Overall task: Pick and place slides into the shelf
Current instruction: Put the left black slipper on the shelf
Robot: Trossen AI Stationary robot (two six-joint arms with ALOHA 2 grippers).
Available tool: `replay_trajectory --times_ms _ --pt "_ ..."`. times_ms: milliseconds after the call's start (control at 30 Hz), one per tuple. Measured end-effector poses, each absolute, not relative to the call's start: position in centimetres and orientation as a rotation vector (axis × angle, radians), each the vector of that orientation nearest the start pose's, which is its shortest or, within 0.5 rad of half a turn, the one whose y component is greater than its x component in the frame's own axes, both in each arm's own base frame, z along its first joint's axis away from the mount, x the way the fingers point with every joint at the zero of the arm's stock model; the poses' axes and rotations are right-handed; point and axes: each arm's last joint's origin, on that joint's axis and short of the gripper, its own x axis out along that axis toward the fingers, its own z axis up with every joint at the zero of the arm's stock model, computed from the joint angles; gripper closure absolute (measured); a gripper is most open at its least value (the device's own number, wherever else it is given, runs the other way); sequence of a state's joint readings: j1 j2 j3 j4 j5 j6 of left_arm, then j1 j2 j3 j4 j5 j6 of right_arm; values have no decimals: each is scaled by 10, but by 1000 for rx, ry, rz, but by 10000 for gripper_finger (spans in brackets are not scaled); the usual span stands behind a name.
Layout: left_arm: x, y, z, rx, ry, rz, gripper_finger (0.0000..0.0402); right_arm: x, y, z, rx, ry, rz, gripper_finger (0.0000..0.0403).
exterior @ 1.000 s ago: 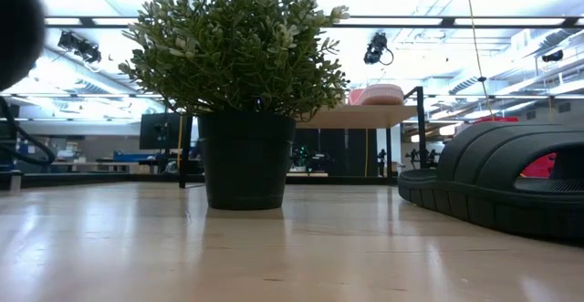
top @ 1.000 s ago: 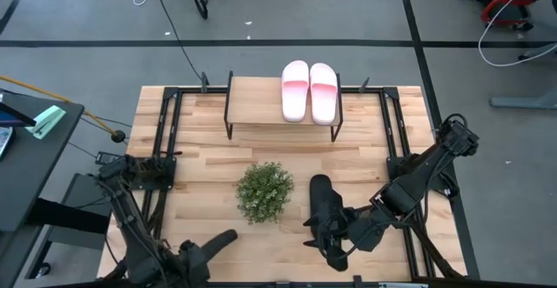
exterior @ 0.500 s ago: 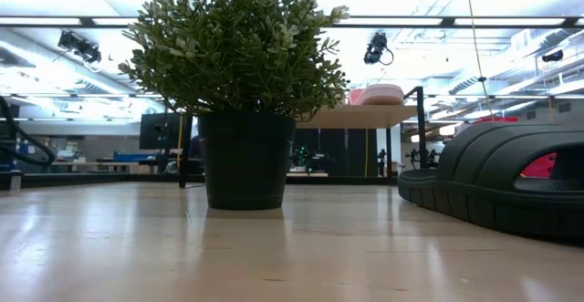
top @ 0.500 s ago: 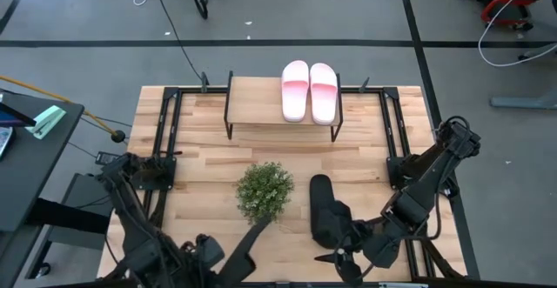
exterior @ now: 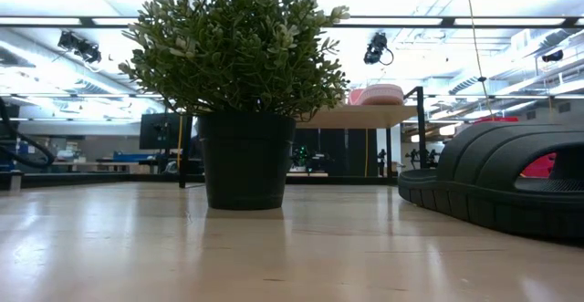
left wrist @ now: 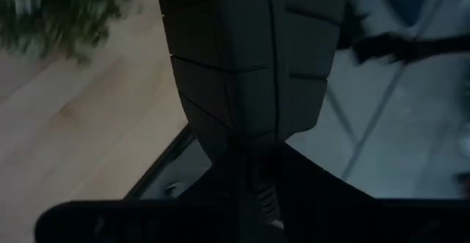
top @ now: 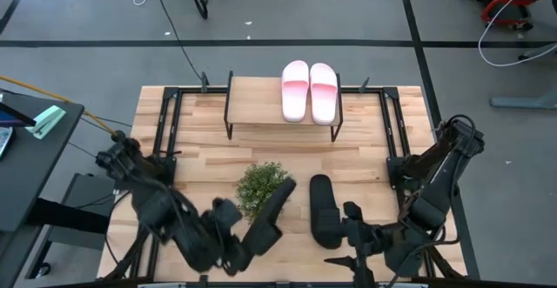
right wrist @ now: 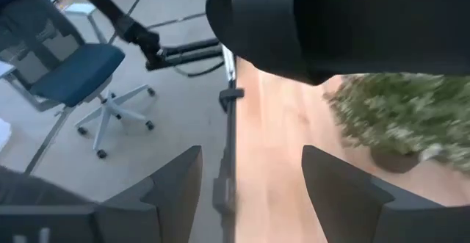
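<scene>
Two pink-and-white slides (top: 310, 92) lie side by side on the right part of the shelf (top: 257, 105); the low view shows them too (exterior: 383, 93). One black slide (top: 322, 210) rests sole-down on the table right of the plant (exterior: 497, 188). My left gripper (top: 248, 240) is shut on a second black slide (top: 271, 210) at the near middle. Just right of the lying slide's near end, my right gripper (top: 352, 233) stands open and holds nothing (right wrist: 253, 177). My left gripper pinches one end of the black slide (left wrist: 246, 136) between its two fingers; heel or toe, I cannot tell. The grooved sole (left wrist: 250, 59) faces the wrist camera. The slide sticks out beyond the fingers toward the far right, lifted clear, its free end (top: 285, 188) beside the plant.
A potted green plant (top: 264, 192) stands mid-table, close to the held slide (exterior: 242, 92). The shelf's left part (top: 252, 97) is bare wood. Black frame rails (top: 165, 123) run along the table's left and right sides. An office chair (right wrist: 73, 74) stands on the floor beyond the near edge.
My left gripper has risen from the near edge and swung toward the right and far side, carrying the black slide up off the table to beside the plant. My right gripper has drawn back toward the near right, off the lying slide.
</scene>
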State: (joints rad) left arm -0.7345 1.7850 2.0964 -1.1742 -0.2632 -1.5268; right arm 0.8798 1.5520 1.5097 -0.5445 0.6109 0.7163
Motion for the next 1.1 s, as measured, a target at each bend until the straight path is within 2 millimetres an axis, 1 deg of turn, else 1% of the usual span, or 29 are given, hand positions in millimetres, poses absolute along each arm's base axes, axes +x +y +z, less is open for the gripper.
replay_trajectory --times_ms 100,200,300,367,433,533,600,700,767,867,1000,1100 --pt "270 -212 441 -1055 752 186 347 222 247 373 273 452 57 163" --pt "274 -189 460 -1057 572 199 347 217 242 380 231 392 4 163" --pt "281 -163 474 -988 394 277 347 214 235 388 155 325 -74 163" --pt "291 -143 481 -929 295 323 347 212 230 392 76 289 -126 163" --pt "304 -122 487 -872 230 326 347 213 225 395 0 269 -168 163" --pt "318 -90 491 -801 213 317 348 216 217 398 -106 267 -191 163" --pt "323 -67 488 -761 248 341 348 220 210 401 -156 270 -207 163" --pt "328 -29 480 -749 337 375 348 227 196 405 -180 272 -250 163" --pt "330 -5 480 -729 362 347 348 231 184 408 -170 270 -288 163" --pt "329 31 481 -703 368 311 349 235 166 412 -165 278 -342 163" --pt "321 80 481 -710 381 277 349 240 142 417 -155 285 -415 163" --pt "316 110 481 -722 339 222 349 244 124 420 -138 284 -472 163"
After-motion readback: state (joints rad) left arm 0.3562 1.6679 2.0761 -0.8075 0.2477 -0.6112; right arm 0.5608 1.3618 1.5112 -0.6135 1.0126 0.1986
